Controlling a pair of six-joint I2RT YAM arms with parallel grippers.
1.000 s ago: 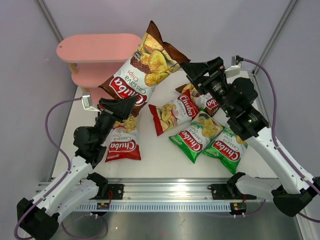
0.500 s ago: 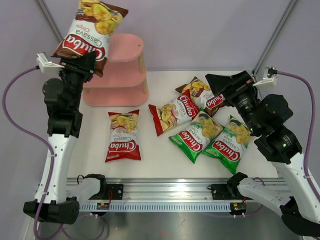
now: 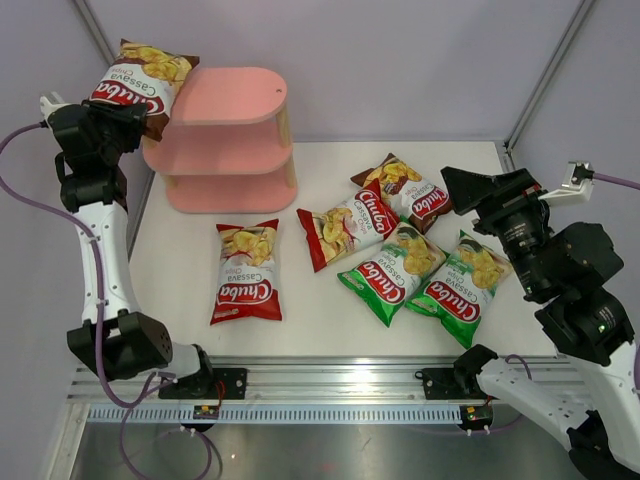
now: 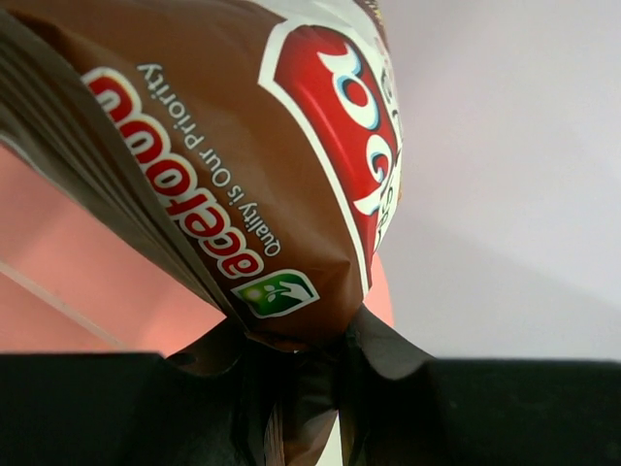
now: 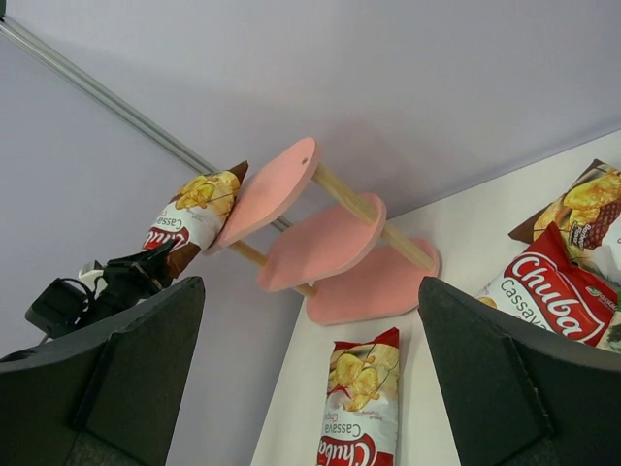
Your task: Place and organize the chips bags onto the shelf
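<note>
The white rectangular table carries the pink three-tier shelf with oval boards and light wooden posts at its far left corner. All three shelf boards are bare. The left arm stands upright at the table's left edge, and the right arm is raised over the right edge. Five glossy chips bags lie flat on the table: one red-white bag in front of the shelf, a second red-white bag near the centre, a brown bag overlapping it on the far side, and two green bags side by side to the right. The sixth, a brown chips bag, hangs raised at the left end of the top board; contact with the board cannot be determined. The left gripper is clamped on this bag's crimped bottom seam. The right gripper has its jaws fully apart, with nothing between them.
</note>
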